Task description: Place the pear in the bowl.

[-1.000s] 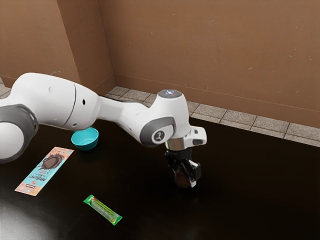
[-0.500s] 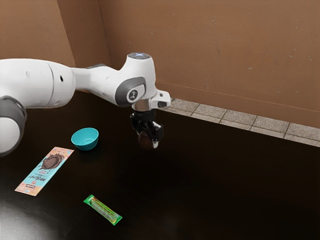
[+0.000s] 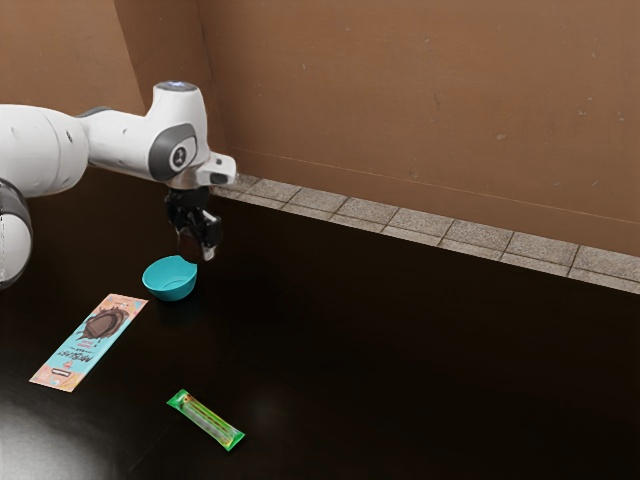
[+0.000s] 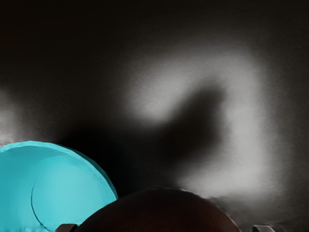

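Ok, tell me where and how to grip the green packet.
I'd come straight down from above and pinch the green packet at its middle, closing on its two long sides: it lies flat on the table, long and narrow, so its width should fit best.

The gripper [image 3: 198,250] partly hides the pear [image 4: 161,215], and together they cover a bit of the bowl's [image 3: 169,281] rim. The wrist view's edge cuts off pear and bowl; the exterior view's left edge crops the arm [image 3: 40,150]. The chocolate packet's [image 3: 88,343] smallest print is too tiny to read.
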`<state>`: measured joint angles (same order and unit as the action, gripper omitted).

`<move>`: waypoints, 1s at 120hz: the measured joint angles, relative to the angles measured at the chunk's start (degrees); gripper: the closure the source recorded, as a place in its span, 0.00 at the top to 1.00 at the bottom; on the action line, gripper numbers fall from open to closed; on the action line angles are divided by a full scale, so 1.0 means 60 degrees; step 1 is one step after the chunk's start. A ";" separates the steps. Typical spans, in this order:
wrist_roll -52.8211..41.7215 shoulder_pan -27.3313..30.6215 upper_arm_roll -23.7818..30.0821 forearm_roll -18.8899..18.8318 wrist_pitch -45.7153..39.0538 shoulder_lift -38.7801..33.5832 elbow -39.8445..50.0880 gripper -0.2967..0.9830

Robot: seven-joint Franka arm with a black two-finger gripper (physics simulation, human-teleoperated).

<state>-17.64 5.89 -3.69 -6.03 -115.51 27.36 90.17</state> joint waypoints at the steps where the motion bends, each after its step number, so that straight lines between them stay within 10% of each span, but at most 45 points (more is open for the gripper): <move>1: -0.0045 0.0024 -0.0025 0.0000 0.0006 0.0021 -0.0020 0.48; 120: -0.2800 0.0556 -0.0729 0.0256 0.0125 0.1720 -0.1364 0.70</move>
<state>-34.44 9.23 -8.06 -4.50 -114.76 37.68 81.99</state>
